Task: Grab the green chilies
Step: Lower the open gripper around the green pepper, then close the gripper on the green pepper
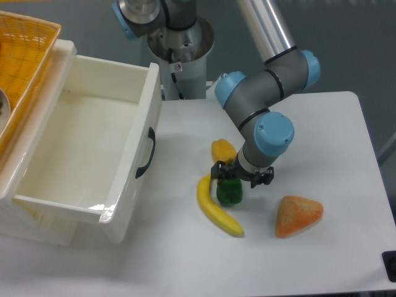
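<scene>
The green chilies (pixel 229 192) are one small glossy dark green toy pepper resting on the white table (pixel 322 136), touching the upper end of the banana. My gripper (pixel 240 178) points straight down, right over the pepper's back upper part. Its two dark fingers (pixel 217 171) stand spread apart, one to the left of the pepper's top and one to the right. The fingertips are partly hidden by the wrist and the pepper. The pepper looks to be sitting on the table, not lifted.
A yellow banana (pixel 218 210) lies just left of and in front of the pepper. A yellow pepper (pixel 223 150) sits just behind the gripper. An orange wedge-shaped toy (pixel 298 216) lies to the right. An open white drawer (pixel 80 154) stands at the left, with an orange basket (pixel 21 55) above it.
</scene>
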Tool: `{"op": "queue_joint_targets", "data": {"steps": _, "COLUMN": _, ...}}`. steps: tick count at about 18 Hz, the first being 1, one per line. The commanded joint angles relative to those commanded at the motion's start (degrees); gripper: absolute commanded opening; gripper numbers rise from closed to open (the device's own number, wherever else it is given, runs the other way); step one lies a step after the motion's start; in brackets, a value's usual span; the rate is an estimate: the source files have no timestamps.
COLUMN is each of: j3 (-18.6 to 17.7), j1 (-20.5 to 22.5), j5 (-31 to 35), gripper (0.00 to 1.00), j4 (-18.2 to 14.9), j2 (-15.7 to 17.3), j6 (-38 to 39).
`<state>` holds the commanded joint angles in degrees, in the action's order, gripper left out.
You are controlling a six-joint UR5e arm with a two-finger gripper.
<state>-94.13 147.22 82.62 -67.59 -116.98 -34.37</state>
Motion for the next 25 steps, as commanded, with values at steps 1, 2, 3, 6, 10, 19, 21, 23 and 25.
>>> {"op": "queue_joint_targets", "data": {"steps": 1, "j3": 0.0, "j1": 0.0, "j5": 0.0, "gripper": 1.00, "j4": 0.1, "j2": -0.1, "j6": 0.0}}
{"op": "queue_joint_targets", "data": {"steps": 2, "j3": -0.1, "j1": -0.2, "j5": 0.0, "gripper": 1.00, "j4": 0.1, "j2": -0.4, "j6": 0.0}}
{"op": "queue_joint_targets", "data": {"steps": 3, "j3": 0.0, "j1": -0.3, "j5": 0.0, "gripper": 1.00, "j4": 0.3, "j2": -0.4, "j6": 0.0}}
{"op": "queue_joint_targets", "data": {"steps": 6, "j3": -0.1, "j1": -0.4, "j5": -0.2, "gripper": 1.00, "j4": 1.0, "j2": -1.1, "j6": 0.0}}
{"op": "queue_joint_targets", "data": {"steps": 10, "j3": -0.1, "j1": -0.6, "j5": -0.2, "gripper": 1.00, "j4": 1.0, "j2": -1.6, "j6": 0.0}}
{"op": "queue_joint_targets", "data": {"steps": 19, "j3": 0.0, "j1": -0.8, "j5": 0.0, "gripper": 0.42, "j4": 1.7, "j2": -1.6, "j6": 0.2}}
{"op": "queue_joint_targets", "data": {"steps": 21, "j3": 0.3, "j1": -0.8, "j5": -0.1, "gripper": 0.39, "j4": 1.7, "j2": -1.6, "j6": 0.2}}
{"op": "queue_joint_targets", "data": {"steps": 23, "j3": 0.6, "j1": -0.9, "j5": -0.1, "gripper": 0.37, "j4": 1.7, "j2": -1.6, "j6": 0.1}}
{"op": "queue_joint_targets", "data": {"steps": 25, "j3": 1.1, "j1": -0.8, "j5": -0.1, "gripper": 0.37, "j4": 1.7, "j2": -1.4, "j6": 0.0}}
